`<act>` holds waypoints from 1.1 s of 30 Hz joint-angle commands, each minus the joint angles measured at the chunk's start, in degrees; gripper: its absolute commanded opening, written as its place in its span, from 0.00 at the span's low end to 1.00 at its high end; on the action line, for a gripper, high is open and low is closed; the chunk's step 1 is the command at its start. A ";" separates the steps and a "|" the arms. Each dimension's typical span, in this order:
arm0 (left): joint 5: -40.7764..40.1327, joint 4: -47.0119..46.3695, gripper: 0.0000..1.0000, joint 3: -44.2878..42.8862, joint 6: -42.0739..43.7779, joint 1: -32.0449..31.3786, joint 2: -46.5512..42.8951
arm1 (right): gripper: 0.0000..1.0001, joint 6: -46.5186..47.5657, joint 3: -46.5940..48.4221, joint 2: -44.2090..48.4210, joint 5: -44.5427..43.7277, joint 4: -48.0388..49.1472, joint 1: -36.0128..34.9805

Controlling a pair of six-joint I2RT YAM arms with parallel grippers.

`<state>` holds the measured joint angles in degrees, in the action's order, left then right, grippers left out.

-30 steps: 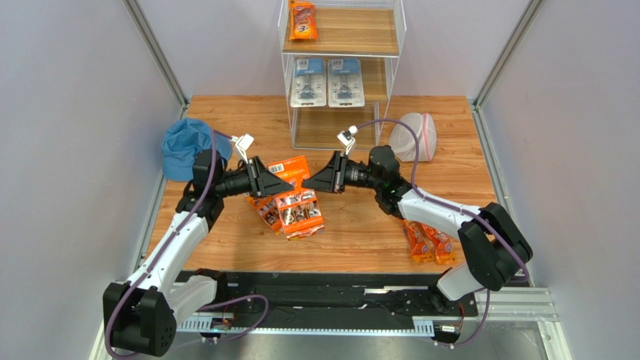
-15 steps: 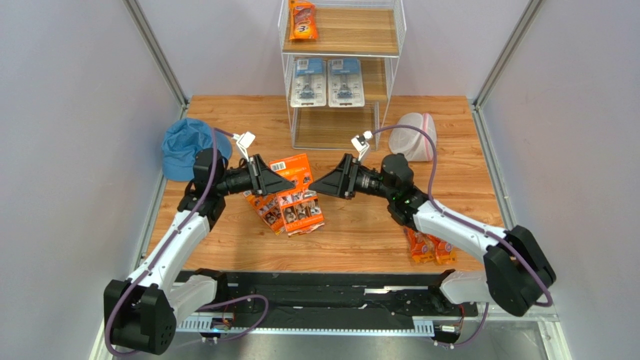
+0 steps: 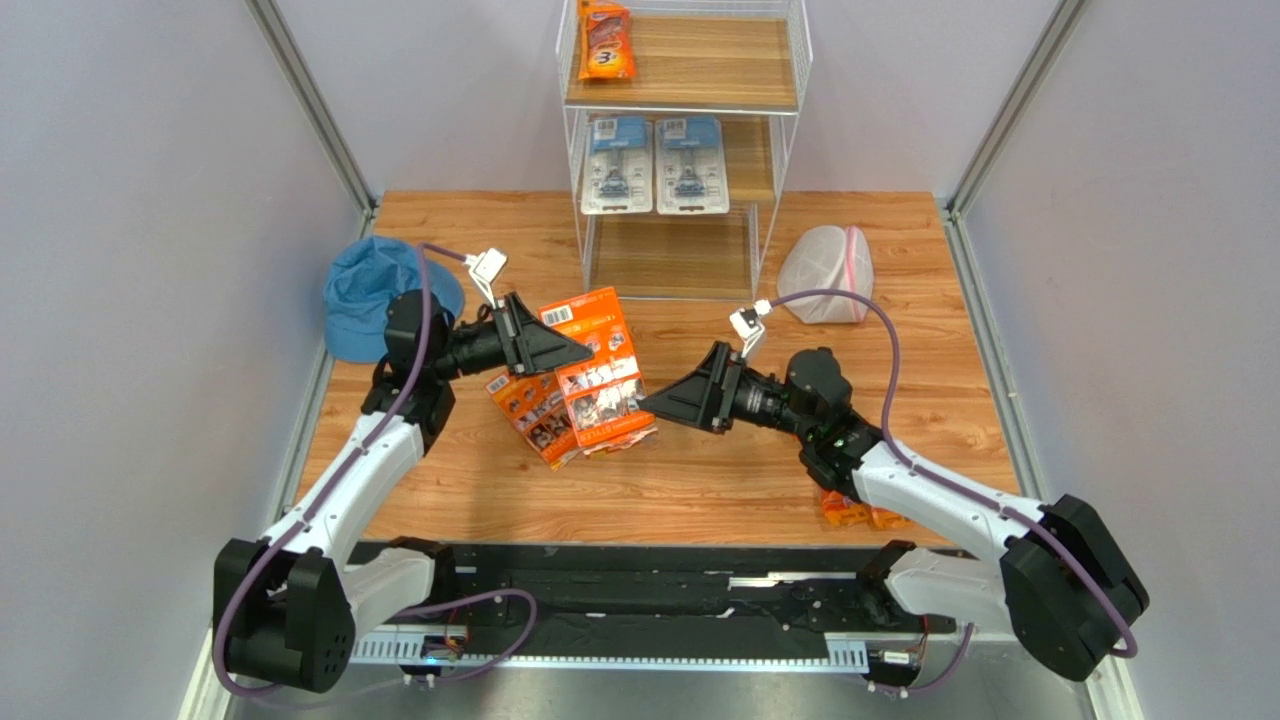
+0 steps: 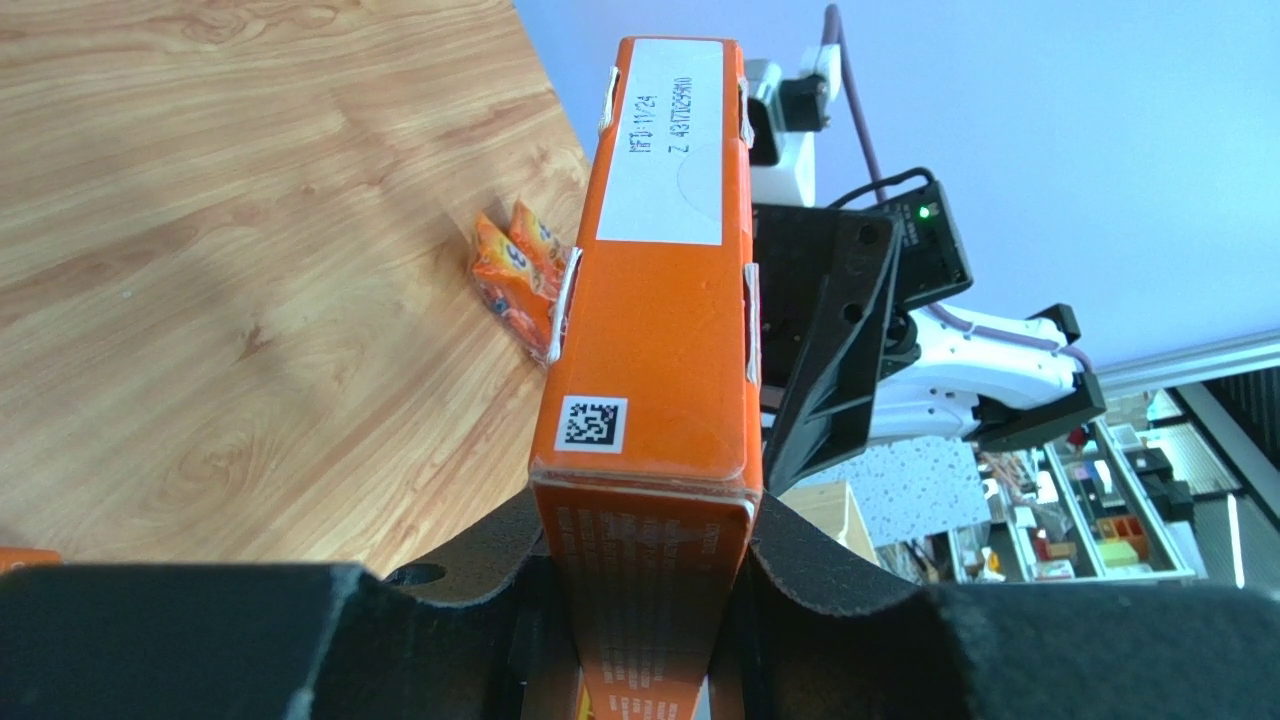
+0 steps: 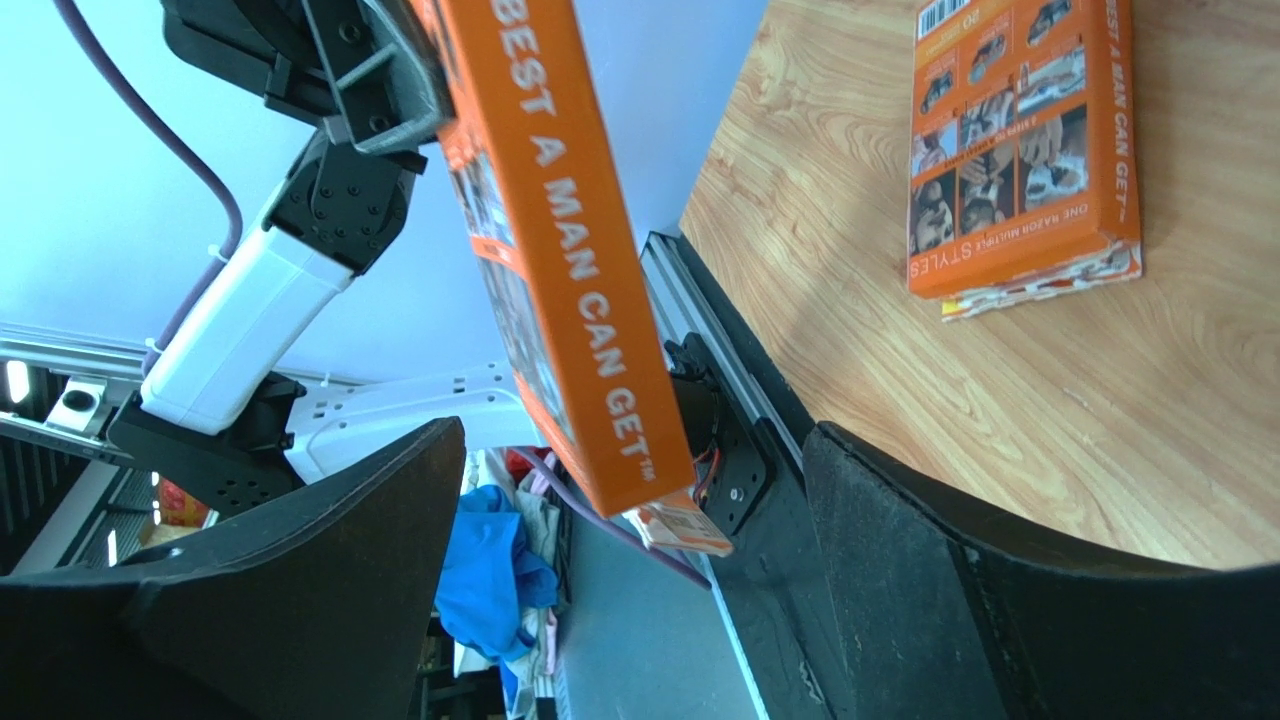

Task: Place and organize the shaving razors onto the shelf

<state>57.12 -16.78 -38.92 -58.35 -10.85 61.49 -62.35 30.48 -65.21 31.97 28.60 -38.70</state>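
My left gripper [image 3: 568,354] is shut on one end of a flat orange razor multi-pack [image 3: 598,375], which it holds tilted above the table; in the left wrist view the pack [image 4: 661,300] sits clamped between the jaws of the left gripper [image 4: 646,563]. A second orange multi-pack [image 3: 529,413] lies on the table under it, also seen as the flat pack [image 5: 1022,143]. My right gripper [image 3: 655,405] stands open just right of the held pack [image 5: 556,255], holding nothing. Long orange bags [image 3: 849,512] lie by the right arm. The shelf [image 3: 781,90] holds an orange bag [image 3: 606,41] and two blister cards [image 3: 616,162] [image 3: 691,162].
A blue bucket hat [image 3: 365,293] lies at the table's left edge behind the left arm. A white mesh bag with pink trim [image 3: 827,275] sits right of the shelf. The shelf's bottom board [image 3: 669,255] is bare.
The right gripper opened, let go of the orange multi-pack and drew back to the right. The left gripper kept the pack and raised it slightly toward the shelf.
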 commanded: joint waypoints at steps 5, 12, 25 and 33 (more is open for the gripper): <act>1.85 -5.81 0.00 -2.57 -2.30 -0.13 0.03 | 0.81 -2.51 -0.33 -1.75 -1.64 9.97 -2.43; 1.50 -5.90 0.00 -2.13 -2.30 -0.13 -0.06 | 0.31 -6.47 0.81 -8.52 0.72 19.02 -4.37; -0.86 11.39 0.68 -7.40 10.25 -0.14 -0.41 | 0.00 -2.70 1.78 -4.05 -0.94 9.29 -5.25; -19.55 36.25 0.99 -13.11 23.62 -0.13 -4.01 | 0.00 -1.02 2.04 -3.08 -1.90 5.94 -5.16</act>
<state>49.36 5.39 -47.68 -43.92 -10.87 60.40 -65.49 30.33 -70.02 31.57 34.79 -43.70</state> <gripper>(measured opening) 0.990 0.288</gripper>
